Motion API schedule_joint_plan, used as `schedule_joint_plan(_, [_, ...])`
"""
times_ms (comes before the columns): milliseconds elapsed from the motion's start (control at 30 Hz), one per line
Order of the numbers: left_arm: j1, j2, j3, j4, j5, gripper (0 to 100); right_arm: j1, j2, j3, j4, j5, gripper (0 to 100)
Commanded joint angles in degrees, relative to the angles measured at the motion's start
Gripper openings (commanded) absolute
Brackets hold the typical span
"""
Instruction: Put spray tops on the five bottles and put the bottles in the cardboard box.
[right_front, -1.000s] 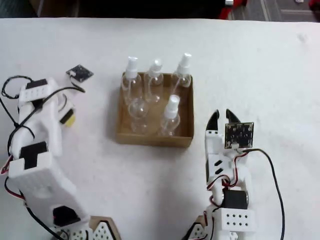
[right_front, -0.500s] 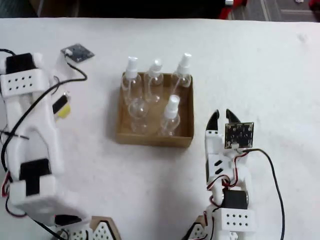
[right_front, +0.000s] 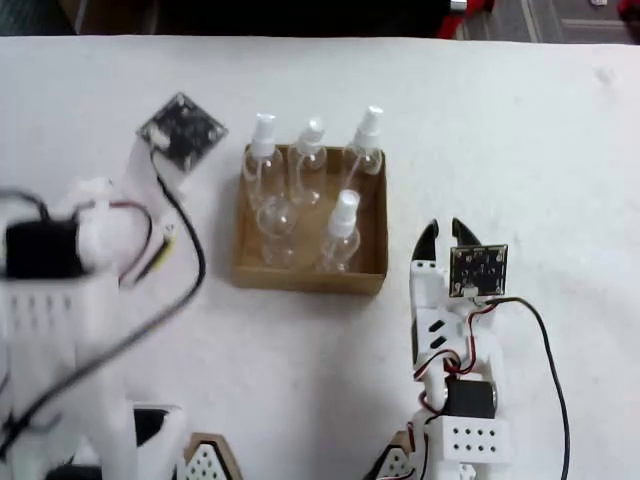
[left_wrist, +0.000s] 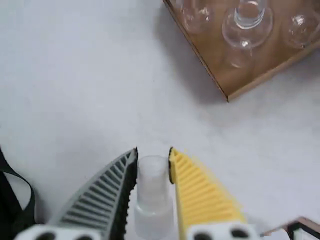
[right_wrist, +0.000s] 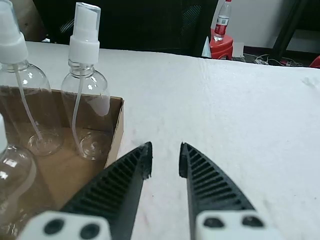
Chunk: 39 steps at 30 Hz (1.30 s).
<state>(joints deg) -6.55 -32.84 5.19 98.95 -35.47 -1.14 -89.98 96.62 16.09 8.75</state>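
High view: cardboard box (right_front: 308, 281) holds five bottles (right_front: 341, 240); one uncapped.

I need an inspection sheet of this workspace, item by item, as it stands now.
Surface: white table.
Job's things: cardboard box holds five bottles; four wear spray tops, the fifth bottle has none.
Clutter: nothing seen.
Grippers: left pincer shut on a spray top, over the table; right pincer open, empty, beside the box.
Cables: black left-arm cable, black right-arm cable.
Surroundings: dark chair, red stool with a drink bottle behind the table.
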Motion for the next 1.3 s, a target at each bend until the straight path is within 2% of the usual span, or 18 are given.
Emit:
schedule_joint_plan(0, [2.0,-16.7,10.3,-12.6,0.9,2,0.0,-0.1,0.5,-1.4,0.6,7.7])
schedule_joint_plan(167, [2.0,-34.9,29.2,-30.7,1.6,2,0.0,-0.1,0.5,-1.4,0.6,7.7])
schedule_joint_plan(267, [1.7,-43.4,37.3,-37.8,9.1,2,0.0,-0.1,0.5,-1.4,0.6,7.7])
schedule_joint_plan(400, [2.1,-48.8,39.5,-40.7,19.4,2,0.0,-0.1,0.5,-1.4,0.6,7.7])
schedule_joint_plan(533, [2.2,-49.8,39.9,-45.5,26.8,2,0.0,0.0,0.5,-1.4,0.6,7.7])
schedule_joint_plan(700, [2.9,-49.8,40.0,-47.3,35.7,2,0.0,0.0,0.5,-1.4,0.6,7.7])
schedule_joint_plan(967, [11.0,-49.9,39.5,-48.7,35.6,2,0.0,-0.1,0.5,-1.5,0.6,7.7])
schedule_joint_plan(1267, [11.5,-49.7,39.9,-56.7,36.5,2,0.0,-0.1,0.5,-1.5,0.6,7.7])
